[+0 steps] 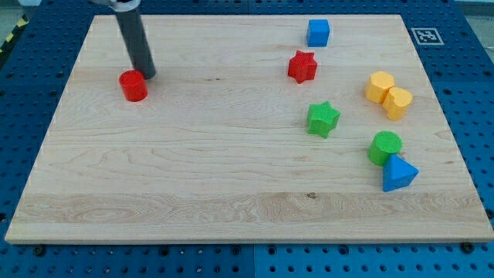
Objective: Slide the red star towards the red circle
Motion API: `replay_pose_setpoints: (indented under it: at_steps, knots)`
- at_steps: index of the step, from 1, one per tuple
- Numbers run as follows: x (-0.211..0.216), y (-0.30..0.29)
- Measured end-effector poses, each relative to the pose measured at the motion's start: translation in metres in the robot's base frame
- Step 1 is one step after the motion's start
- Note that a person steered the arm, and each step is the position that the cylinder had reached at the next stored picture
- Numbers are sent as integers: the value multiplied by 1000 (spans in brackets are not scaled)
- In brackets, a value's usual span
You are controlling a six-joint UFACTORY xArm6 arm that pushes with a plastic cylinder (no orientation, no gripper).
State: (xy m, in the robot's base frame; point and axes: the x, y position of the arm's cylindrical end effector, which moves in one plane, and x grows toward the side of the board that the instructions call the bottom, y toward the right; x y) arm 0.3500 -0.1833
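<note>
My tip (147,75) rests on desk (193,170) just beside red circle (133,86), at its upper right (touching or not: cannot tell). No gripper on this arm, only dark rod. Red star (302,67) sits well apart toward view's right, below blue cube (318,33). Green star (323,120) below red star. Yellow block (388,94), green circle (384,147), blue triangle (398,174) along right side.

The rod (133,35) is cut off by the view's top edge above the desk's (193,177) top left corner. The blue triangular block (399,174) covers the green circle's (384,147) lower right side near the right edge.
</note>
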Motion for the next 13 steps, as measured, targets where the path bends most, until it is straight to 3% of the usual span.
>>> replay_pose_setpoints:
  at_steps: [2,5,7,8,13]
  knots:
    - [-15,18]
    - [1,200]
    - [49,221]
    - [49,270]
    - [43,325]
